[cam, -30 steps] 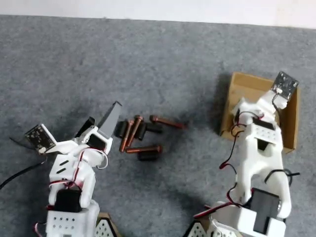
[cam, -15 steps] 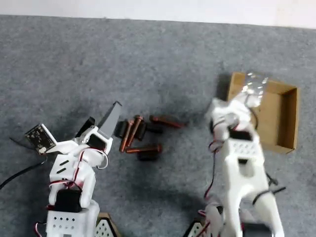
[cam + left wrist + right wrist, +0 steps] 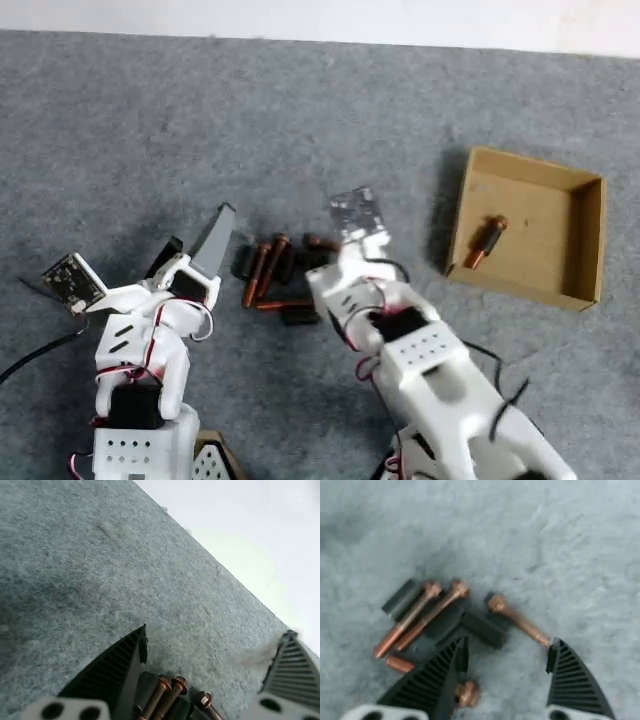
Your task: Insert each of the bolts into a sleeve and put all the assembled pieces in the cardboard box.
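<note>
We look down on a grey bench [image 3: 300, 110] whose far edge meets a pale strip. Near the middle lies a tight heap of copper bolts [image 3: 262, 270] and black sleeves [image 3: 482, 628], several of them touching or overlapping.

The right pincer [image 3: 507, 645] hangs over the heap with its jaws spread wide, holding nothing. A lone bolt [image 3: 517, 620] lies at an angle, its tip just beside one finger.

The left pincer [image 3: 200, 235] sits just beside the heap on the side away from the box. It is also wide open and holds nothing.

The box [image 3: 590, 240] stands open-topped toward the right side, well apart from the heap. One assembled piece [image 3: 485, 241] lies inside, near the wall facing the heap.

Bare bench runs between heap and box, and from the heap back to the far edge.
</note>
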Controlling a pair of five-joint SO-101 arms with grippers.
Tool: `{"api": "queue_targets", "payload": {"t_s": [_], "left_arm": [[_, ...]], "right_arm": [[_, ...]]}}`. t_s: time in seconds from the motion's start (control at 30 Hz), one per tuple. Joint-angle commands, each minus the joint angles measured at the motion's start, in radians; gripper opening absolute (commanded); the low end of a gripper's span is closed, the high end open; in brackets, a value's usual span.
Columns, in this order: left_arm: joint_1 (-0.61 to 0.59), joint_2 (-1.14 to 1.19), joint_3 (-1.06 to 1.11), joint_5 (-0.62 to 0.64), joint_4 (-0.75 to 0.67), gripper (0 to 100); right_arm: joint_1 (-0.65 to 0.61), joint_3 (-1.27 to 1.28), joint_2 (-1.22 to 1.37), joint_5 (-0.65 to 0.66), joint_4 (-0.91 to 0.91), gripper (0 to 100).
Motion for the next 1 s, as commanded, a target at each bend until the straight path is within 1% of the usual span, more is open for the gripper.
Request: {"api": "queue_targets", "payload": {"t_s": [0.0,0.17,0.37,0.7,0.83,0.97], "left_arm": [[-0.013,-0.01,-0.028,-0.003,-0.023,38],[-0.013,-0.01,-0.027,-0.005,-0.023,38],[-0.013,-0.01,-0.027,-0.005,-0.023,38],[-0.008,-0.01,-0.027,-0.005,-0.023,38],[-0.008,-0.01,-0.027,-0.005,-0.023,38],[-0.01,-0.01,-0.027,-0.005,-0.023,38]], "right_arm": [[-0.031,-0.156,0.162,0.012,-0.002,23.1],[-0.031,-0.318,0.433,0.153,-0.002,23.1],[-0.035,-0.423,0.631,0.215,-0.002,23.1],[-0.036,-0.435,0.684,0.213,0.008,23.1],[-0.036,-0.441,0.668,0.215,0.151,23.1],[-0.056,-0.437,0.648,0.215,0.174,23.1]]}}
